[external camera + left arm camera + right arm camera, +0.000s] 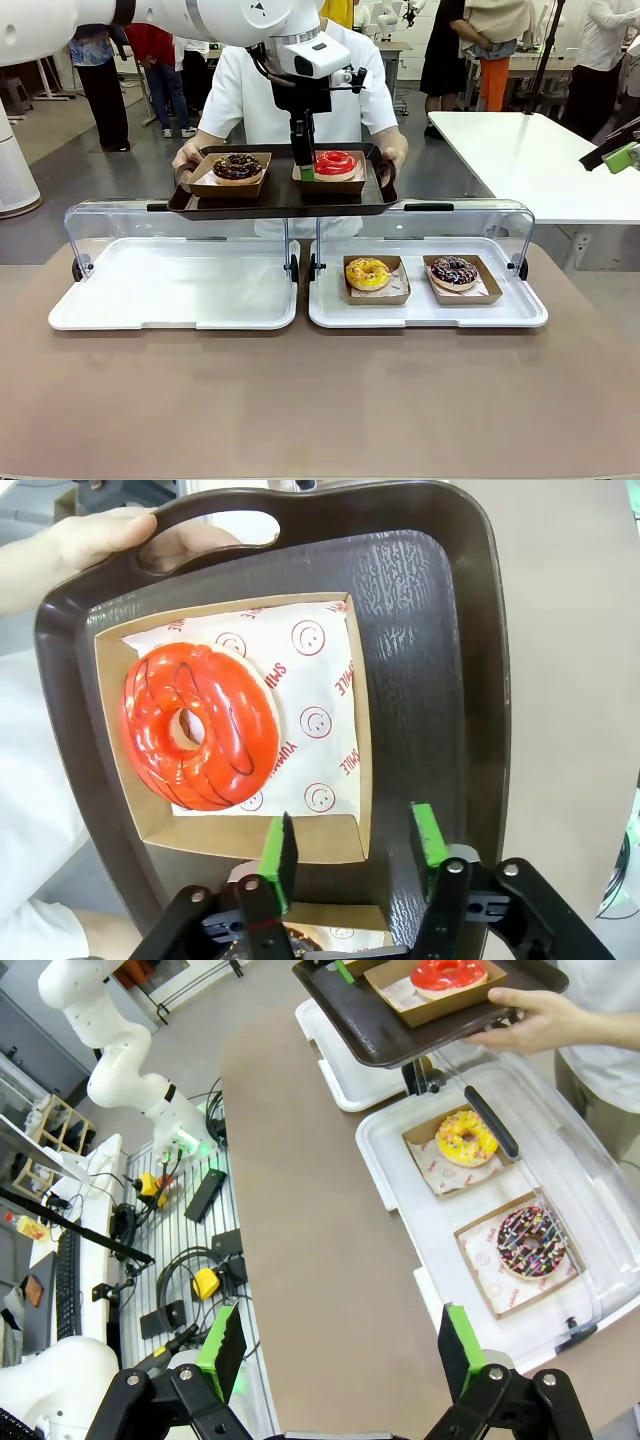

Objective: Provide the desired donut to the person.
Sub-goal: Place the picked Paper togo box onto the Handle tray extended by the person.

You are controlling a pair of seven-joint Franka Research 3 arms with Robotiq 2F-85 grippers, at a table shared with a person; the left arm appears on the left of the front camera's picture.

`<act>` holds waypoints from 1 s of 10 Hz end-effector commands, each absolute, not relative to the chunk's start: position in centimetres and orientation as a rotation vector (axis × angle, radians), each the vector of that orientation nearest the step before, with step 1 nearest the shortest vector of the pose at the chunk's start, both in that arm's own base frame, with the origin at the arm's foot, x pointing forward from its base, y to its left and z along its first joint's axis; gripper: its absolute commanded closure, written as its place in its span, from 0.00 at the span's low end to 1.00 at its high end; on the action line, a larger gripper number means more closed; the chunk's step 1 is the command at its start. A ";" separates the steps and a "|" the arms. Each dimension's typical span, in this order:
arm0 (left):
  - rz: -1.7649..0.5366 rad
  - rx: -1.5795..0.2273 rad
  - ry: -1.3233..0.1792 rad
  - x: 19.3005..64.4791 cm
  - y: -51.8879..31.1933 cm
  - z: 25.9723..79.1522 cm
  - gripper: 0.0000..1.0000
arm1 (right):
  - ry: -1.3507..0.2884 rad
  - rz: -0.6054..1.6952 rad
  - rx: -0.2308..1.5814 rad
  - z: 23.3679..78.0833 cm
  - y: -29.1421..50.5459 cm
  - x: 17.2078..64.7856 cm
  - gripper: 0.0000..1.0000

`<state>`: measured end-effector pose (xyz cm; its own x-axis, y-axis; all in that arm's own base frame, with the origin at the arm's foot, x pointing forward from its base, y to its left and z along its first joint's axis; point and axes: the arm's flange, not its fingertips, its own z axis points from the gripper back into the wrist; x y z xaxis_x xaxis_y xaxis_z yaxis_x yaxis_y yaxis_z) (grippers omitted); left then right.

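Left wrist view: the left gripper (350, 855) is seen at the bottom of the frame with its green pads (279, 855) spread apart and nothing between them. One pad stands at the near rim of a brown paper tray (225, 835), the other over the bare dark serving tray (430, 680). In the paper tray, on smiley-printed paper, lies the red-glazed donut (200, 727), left of centre. The serving tray's handle at the upper left is gripped by the person's hand (105, 540).

In the front view the left gripper (302, 160) hangs at upper centre, just left of the red-glazed donut (335, 162) and over the serving tray (280, 195), which is held at both ends by the person (245, 95) in a white shirt. A chocolate sprinkled donut (237, 166) sits in its own paper tray at the serving tray's left. Below, on the brown table (320, 400), two white display trays with raised clear lids are seen; in the right one (425, 315) lie a yellow donut (367, 273) and a dark sprinkled donut (454, 271).

In the right wrist view the right gripper (340, 1355) is seen at the bottom, pads wide apart and empty, well away from the donuts at the upper right.
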<state>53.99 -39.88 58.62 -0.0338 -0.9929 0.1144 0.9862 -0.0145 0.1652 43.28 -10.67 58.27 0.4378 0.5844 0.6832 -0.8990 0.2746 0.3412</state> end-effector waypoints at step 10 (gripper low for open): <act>-1.648 -0.129 -0.258 51.2 -36.2 61.4 0.00 | -0.472 1.043 0.782 58.4 -10.6 43.3 0.00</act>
<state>53.01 -38.70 60.64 -0.0621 -0.9790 0.1941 0.9933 -0.0415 0.1082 43.28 -10.67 58.26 0.4380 0.5844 0.6831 -0.8989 0.2745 0.3414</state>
